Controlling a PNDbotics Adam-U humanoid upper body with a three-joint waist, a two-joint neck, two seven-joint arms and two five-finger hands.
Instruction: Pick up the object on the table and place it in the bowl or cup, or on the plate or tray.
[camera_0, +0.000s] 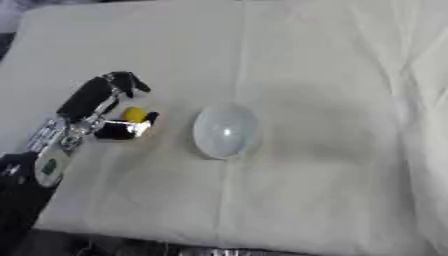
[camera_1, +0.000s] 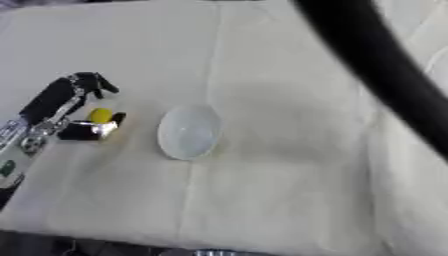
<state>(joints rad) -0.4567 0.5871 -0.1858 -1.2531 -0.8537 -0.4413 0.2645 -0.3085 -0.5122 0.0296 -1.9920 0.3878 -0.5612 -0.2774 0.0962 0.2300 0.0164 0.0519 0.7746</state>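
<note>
Bowl sits right next to the loaded hand

Left hand (camera_0: 112, 107) comes in from about 8 o'clock over the cloth-covered table (camera_0: 332, 60). Looks like its fingers and thumb are curled around a small yellow object (camera_0: 133, 114), with a dark fingertip showing just past it. So the object's in the hand, near the table's left side, though I can't tell if it's lifted clear of the cloth. The translucent white bowl (camera_0: 226, 131) is close by at roughly 4 o'clock from the hand, not touching. My guess: short carry that way, then release. Right hand isn't visible, just a dark blurred band crossing the right eye view.
</note>
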